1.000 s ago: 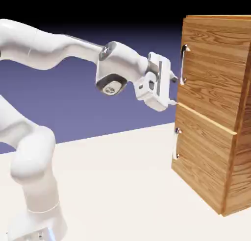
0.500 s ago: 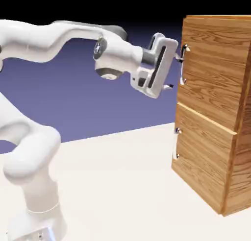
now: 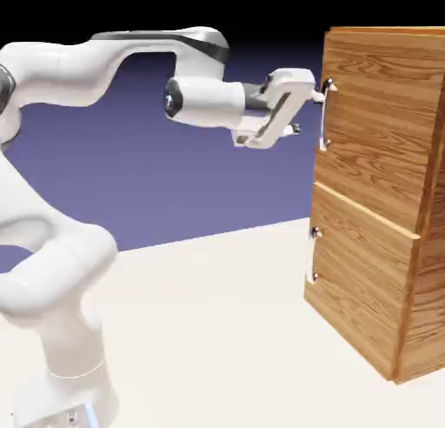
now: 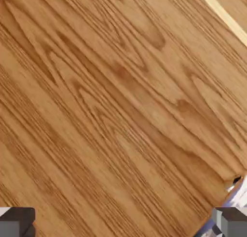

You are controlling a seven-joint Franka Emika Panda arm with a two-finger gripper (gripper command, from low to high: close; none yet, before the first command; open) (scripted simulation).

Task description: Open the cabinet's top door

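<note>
I am keeping the fingers [image 3: 306,111] spread wide and empty, close beside the handle [image 3: 324,113] at the near edge of the top door [image 3: 378,113], not yet around it. I judge the bar needs centring between them before closing, then pulling along the hinge's arc; the cabinet [image 3: 382,270] is standing shut on the table [image 3: 209,331].

Even bright rendered light, soft edges, faint shadows, no glare.

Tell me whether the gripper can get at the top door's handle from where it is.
Probably yes: the gripper is open right beside the top door's handle, with nothing between them; the hand view shows mostly wood.
</note>
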